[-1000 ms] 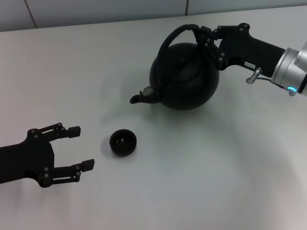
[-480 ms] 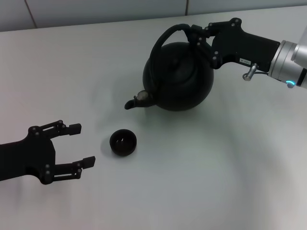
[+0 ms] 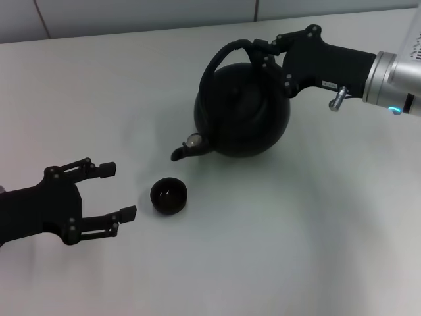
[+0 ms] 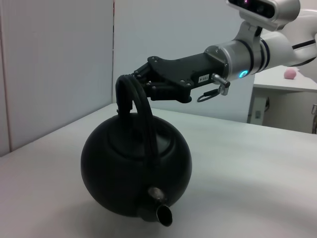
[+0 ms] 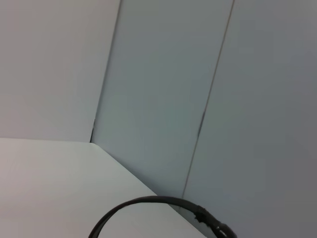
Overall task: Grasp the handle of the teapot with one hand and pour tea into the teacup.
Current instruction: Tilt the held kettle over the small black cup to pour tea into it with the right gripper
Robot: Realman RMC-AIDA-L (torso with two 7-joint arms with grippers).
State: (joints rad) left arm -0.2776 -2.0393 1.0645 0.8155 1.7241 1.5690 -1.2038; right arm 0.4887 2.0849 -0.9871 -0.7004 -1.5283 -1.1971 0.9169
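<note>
Two end effectors are in view, and only the right end effector [image 3: 268, 49] is at work: it is clamped on the thin black arched handle [image 3: 217, 66] of the large round matte-black teapot [image 3: 247, 112], at the far side of the hoop near its top. In the left wrist view the pot appears to hang from this grip, tipped a little spout-down, though contact with the white table [image 3: 296, 230] cannot be ruled out. The short stubby spout [image 3: 187, 146] points toward the robot's left and forward-down, and the tiny round black handleless teacup [image 3: 169, 195] lies just beyond and below the spout tip, nearer the robot. The spout-to-cup line is therefore the relation on which pouring is judged to turn: the pot would have to be carried slightly nearer the robot before being tipped further.

The left end effector [image 3: 112, 192] rests with fingers apart beside the cup, on the cup's left, not touching it.

The cup is absent from both wrist views. Only part of the handle arc [image 5: 148, 208] is shown in the right wrist view. Liquid inside the pot cannot be made out.
</note>
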